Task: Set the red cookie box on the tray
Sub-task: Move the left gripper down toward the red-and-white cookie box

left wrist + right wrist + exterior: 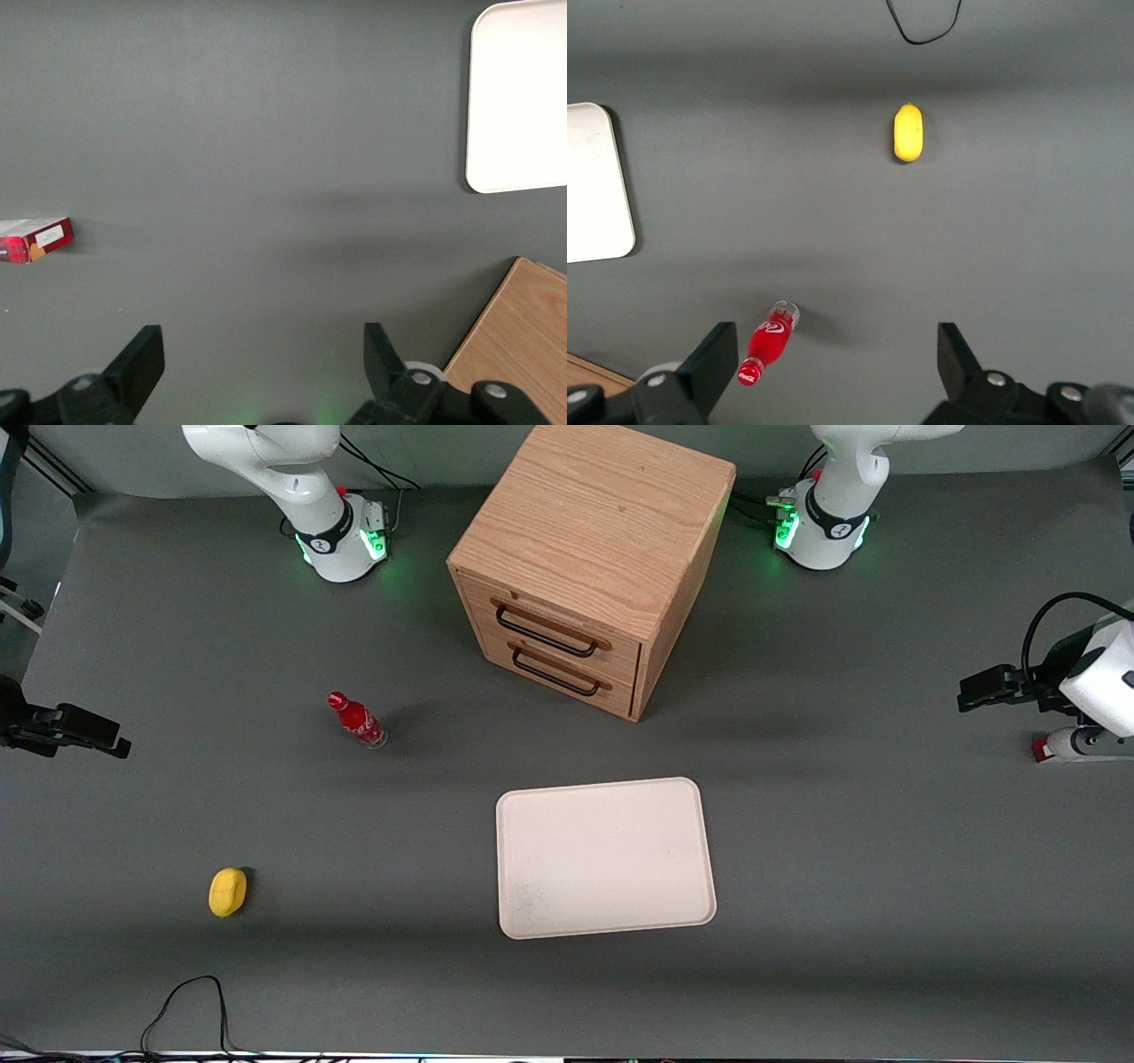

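Observation:
The red cookie box [1044,749] lies on the grey table at the working arm's end, mostly hidden under that arm in the front view. In the left wrist view the cookie box [35,241] shows only its red end with a pale side. The cream tray [605,857] lies flat and bare, nearer the front camera than the cabinet; one of its corners shows in the left wrist view [518,97]. My left gripper [263,354] is open and empty, held high above bare table and apart from the box. In the front view the gripper [988,688] hangs above the table near the box.
A wooden two-drawer cabinet [589,558] stands at the table's middle, both drawers shut; its corner shows in the left wrist view [518,341]. A small red bottle [357,720] and a yellow lemon-like object [228,891] lie toward the parked arm's end. A black cable [190,1001] lies by the near edge.

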